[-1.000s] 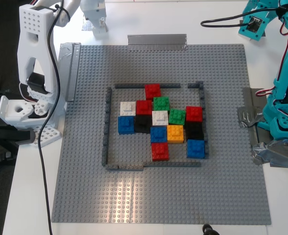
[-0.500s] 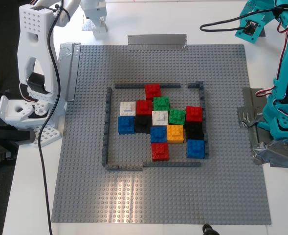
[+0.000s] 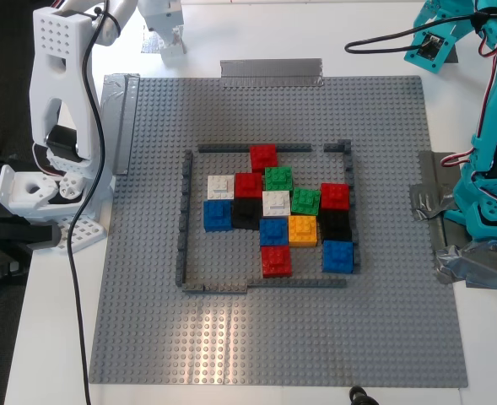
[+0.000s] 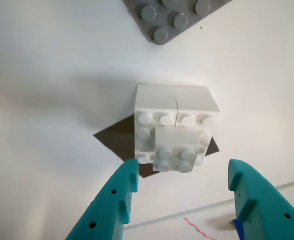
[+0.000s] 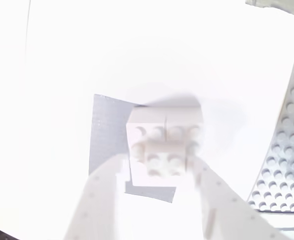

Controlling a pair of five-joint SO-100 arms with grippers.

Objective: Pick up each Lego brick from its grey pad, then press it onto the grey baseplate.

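My first tool point(image 4: 179, 187) hangs wide open and empty above the small white studded plastic brick cluster point(image 4: 174, 135) on its dark grey square pad point(image 4: 118, 140), my second tool point(image 5: 156, 192) likewise spread, so an off-centre descent risks knocking the loosely stacked top brick askew.

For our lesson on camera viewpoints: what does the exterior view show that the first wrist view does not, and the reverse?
Only the exterior view shows the coloured bricks inside the dark-grey frame. Only the first wrist view shows my first gripper close up, open above a white Lego brick on a dark grey pad. Both show the grey baseplate, though the wrist view catches just a corner.
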